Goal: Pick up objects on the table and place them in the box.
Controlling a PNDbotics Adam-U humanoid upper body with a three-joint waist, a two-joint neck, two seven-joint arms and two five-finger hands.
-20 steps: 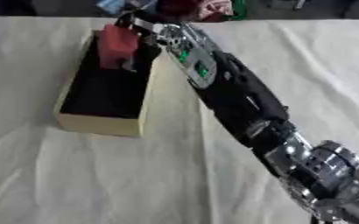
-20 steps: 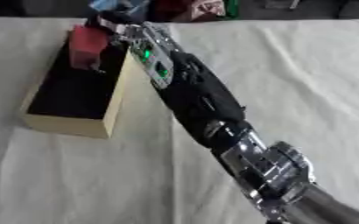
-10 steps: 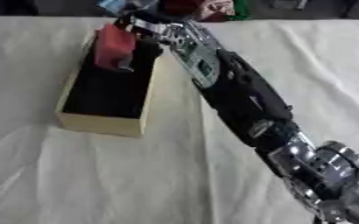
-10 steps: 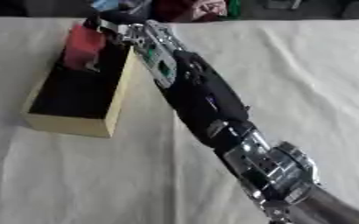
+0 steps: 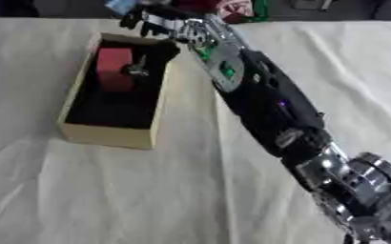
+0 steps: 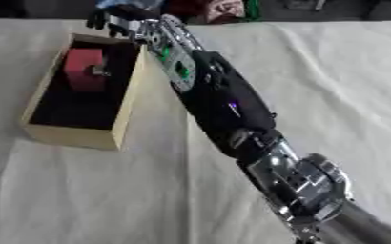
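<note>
— Red is what stands out: a red block-shaped object (image 5: 114,68) lies inside the pale wooden open-topped box with a dark interior (image 5: 107,135), toward its far end, below and just left of the fingers. Something small and dark with a silvery tip sits against its right face; what it is cannot be made out.

— And the right hand (image 5: 167,27)?

— It reaches over the box's far right corner, black fingers (image 6: 107,21) curled downward a little apart, with nothing visible between them. Judging by that, the red object is already delivered, and the hand sits high over the rim so it clears the wall.

— Anything hidden?

— The fingertips blur into dark clutter at the table's far edge, so whether they touch the rim is unclear. A pale blue shape (image 5: 119,5) beyond them is cut off. The left hand shows nowhere. The white cloth (image 5: 82,190) near the fingers carries no other object.
</note>
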